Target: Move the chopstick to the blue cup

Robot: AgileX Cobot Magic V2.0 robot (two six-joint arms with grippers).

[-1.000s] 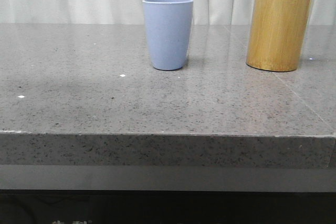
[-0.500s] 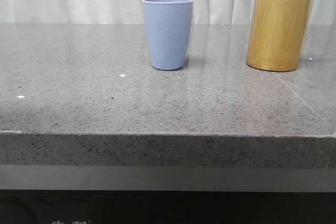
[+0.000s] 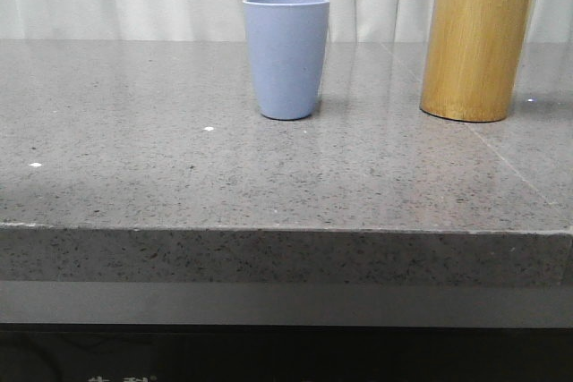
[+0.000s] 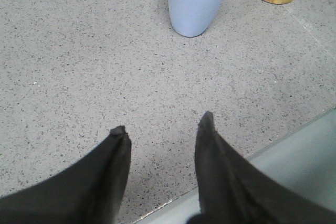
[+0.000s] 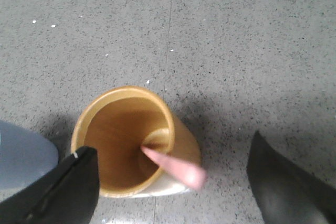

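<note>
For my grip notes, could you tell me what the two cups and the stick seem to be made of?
Blue cup: matte, even colour, likely plastic. Tan holder: vertical grain, probably bamboo or wood. Chopstick: smooth pale pink, perhaps plastic; too blurred to tell.

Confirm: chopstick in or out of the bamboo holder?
In. The chopstick stands inside the bamboo holder, leaning on its rim; its pink tip pokes above the holder in the front view. Right gripper open, above it.
</note>
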